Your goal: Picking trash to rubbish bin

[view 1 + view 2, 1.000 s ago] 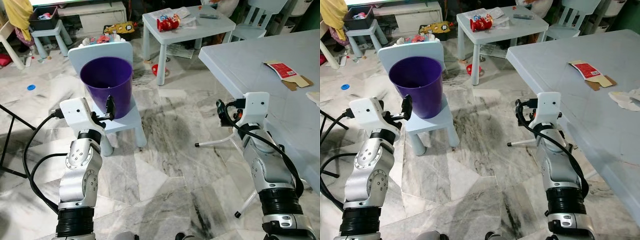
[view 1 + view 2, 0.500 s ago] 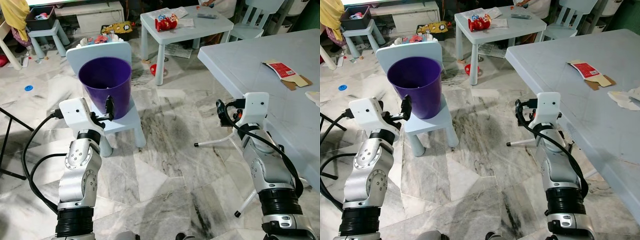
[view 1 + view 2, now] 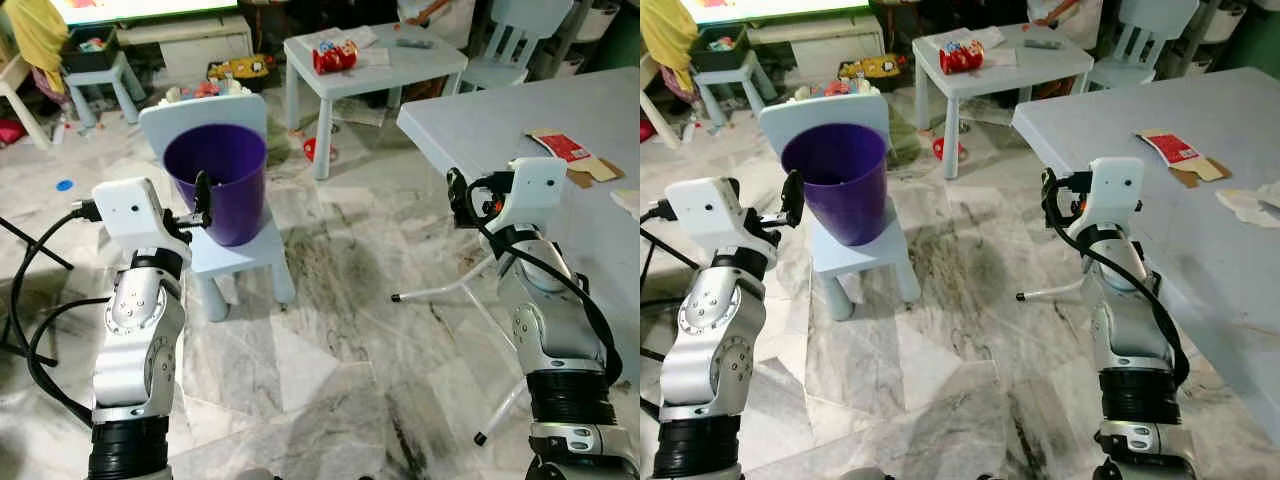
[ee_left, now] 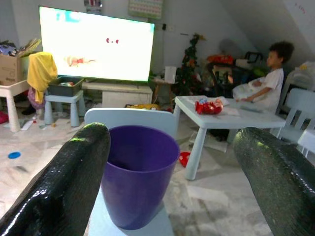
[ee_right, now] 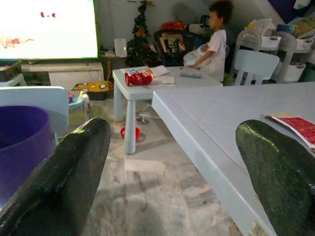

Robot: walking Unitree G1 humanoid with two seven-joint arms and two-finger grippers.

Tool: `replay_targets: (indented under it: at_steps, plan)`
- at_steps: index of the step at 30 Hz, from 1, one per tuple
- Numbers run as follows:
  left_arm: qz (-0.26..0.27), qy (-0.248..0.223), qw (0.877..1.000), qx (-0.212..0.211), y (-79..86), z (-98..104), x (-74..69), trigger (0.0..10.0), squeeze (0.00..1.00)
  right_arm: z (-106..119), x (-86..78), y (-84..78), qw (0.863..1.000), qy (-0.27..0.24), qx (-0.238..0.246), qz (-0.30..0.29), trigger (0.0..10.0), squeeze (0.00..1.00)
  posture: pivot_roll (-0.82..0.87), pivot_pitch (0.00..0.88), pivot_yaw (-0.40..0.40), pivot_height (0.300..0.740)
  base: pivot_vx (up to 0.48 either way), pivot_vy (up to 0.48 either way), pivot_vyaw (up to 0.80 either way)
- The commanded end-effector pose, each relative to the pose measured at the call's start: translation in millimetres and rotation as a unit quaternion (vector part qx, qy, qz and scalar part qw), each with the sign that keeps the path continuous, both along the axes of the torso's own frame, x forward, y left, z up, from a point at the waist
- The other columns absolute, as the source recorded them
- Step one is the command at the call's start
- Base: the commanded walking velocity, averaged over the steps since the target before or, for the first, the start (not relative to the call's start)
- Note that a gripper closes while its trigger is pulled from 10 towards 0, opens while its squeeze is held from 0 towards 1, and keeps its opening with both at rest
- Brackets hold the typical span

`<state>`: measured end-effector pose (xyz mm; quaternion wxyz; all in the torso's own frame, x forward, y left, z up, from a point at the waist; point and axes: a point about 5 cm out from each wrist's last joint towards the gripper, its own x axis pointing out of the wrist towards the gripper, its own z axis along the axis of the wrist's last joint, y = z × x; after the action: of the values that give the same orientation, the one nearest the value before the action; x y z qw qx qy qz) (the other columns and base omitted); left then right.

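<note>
A purple bin (image 3: 215, 190) stands on a small light-blue chair (image 3: 240, 258). My left gripper (image 3: 203, 192) hovers open just in front of the bin's near rim, with nothing between its fingers; the left wrist view looks straight at the bin (image 4: 139, 177). My right gripper (image 3: 456, 195) is open and empty beside the near edge of the big grey table (image 3: 480, 125). On that table lie a flattened red-and-brown carton (image 3: 568, 150) and crumpled white paper (image 3: 1252, 198). A red snack can (image 3: 335, 58) rests on the small table (image 3: 410, 65).
The big grey table's white metal legs stand on the marble floor under my right arm. Black cables (image 3: 30, 300) loop at the left. A person (image 5: 214, 34) sits behind the small table. Stools, boxes and toys crowd the back wall.
The camera has shifted a little. Both arms have risen slightly; my left gripper now sits further left across the bin's front. Both grippers remain open and empty.
</note>
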<state>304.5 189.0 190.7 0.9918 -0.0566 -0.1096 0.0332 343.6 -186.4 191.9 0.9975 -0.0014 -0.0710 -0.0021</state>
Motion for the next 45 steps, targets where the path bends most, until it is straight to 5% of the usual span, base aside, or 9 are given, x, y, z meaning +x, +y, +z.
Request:
replay_targets:
  at_steps: [1, 6, 26, 45]
  plan:
    - [-0.013, -0.004, 1.0, -0.006, -5.4, 2, 2.2, 10.0, 0.0, 4, 1.6, -0.2, 1.0, -0.011, 0.006, -0.005, 10.0, 0.0, 0.14, 0.0, -0.004, 0.74, 0.0, 0.0, 0.0]
    - [-0.034, -0.014, 0.999, -0.009, -17.4, 11, 10.4, 10.0, 0.0, 6, 3.3, 10.8, 1.0, -0.014, 0.005, 0.007, 10.0, 0.0, 0.14, 0.0, 0.002, 0.74, 0.0, 0.0, 0.0]
    - [-0.019, 0.012, 1.0, -0.011, -13.5, -7, 6.0, 10.0, 0.0, -2, 0.2, 15.4, 1.0, -0.007, -0.003, 0.015, 10.0, 0.0, 0.14, 0.0, -0.005, 0.74, 0.0, 0.0, -0.36]
    - [-0.015, 0.014, 1.0, -0.015, -10.0, -8, 9.1, 10.0, 0.0, -2, 0.1, 14.8, 1.0, -0.007, -0.008, 0.014, 10.0, 0.0, 0.13, 0.001, -0.001, 0.74, 0.356, 0.0, 0.0]
